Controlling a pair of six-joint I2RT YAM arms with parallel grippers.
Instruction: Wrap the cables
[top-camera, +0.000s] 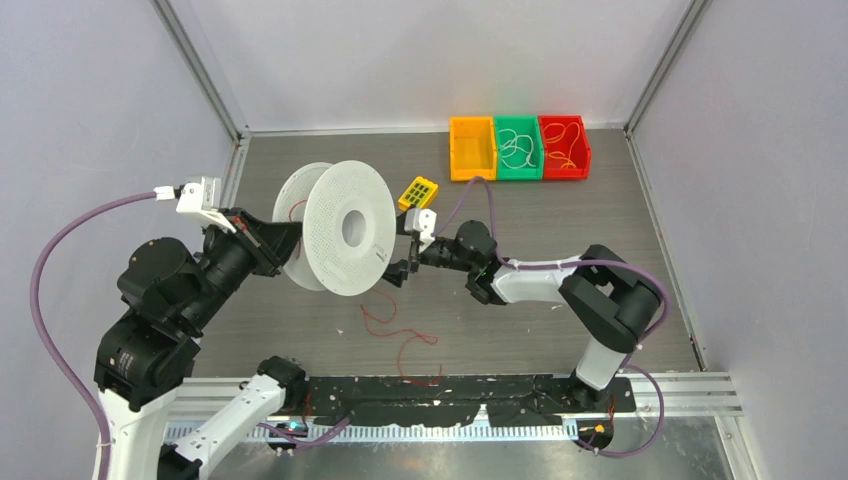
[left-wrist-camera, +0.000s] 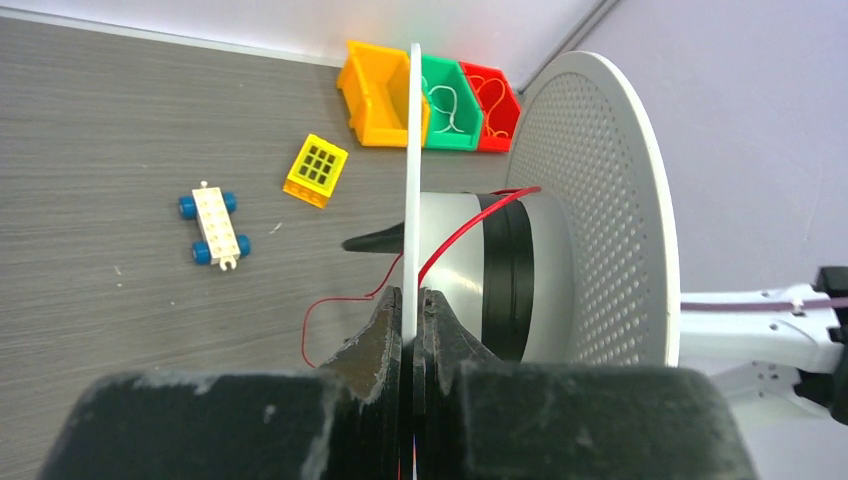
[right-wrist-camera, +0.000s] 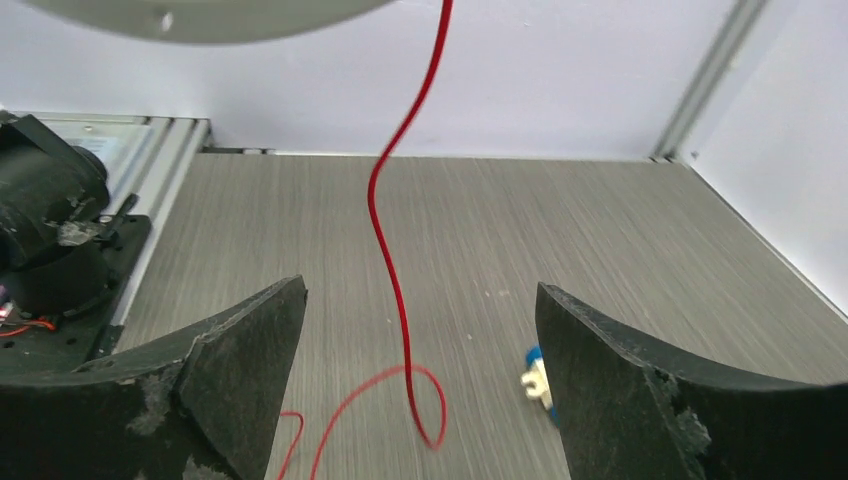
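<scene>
A white spool (top-camera: 340, 225) is held up off the table on its side. My left gripper (top-camera: 283, 240) is shut on the rim of one flange; in the left wrist view the fingertips (left-wrist-camera: 387, 318) pinch the thin white flange edge (left-wrist-camera: 412, 180). The thin red cable (left-wrist-camera: 455, 238) runs off the spool's hub and hangs down to the table, where it lies in loose loops (top-camera: 400, 335). My right gripper (top-camera: 400, 268) is open and empty just right of the spool. In the right wrist view the cable (right-wrist-camera: 385, 240) hangs between the spread fingers (right-wrist-camera: 240, 350), touching neither.
Orange (top-camera: 472, 150), green (top-camera: 517, 120) and red (top-camera: 563, 119) bins stand at the back right, two holding thin wires. A yellow brick (top-camera: 417, 192) lies to the right of the spool. A small white toy car with blue wheels (left-wrist-camera: 213, 226) sits on the table.
</scene>
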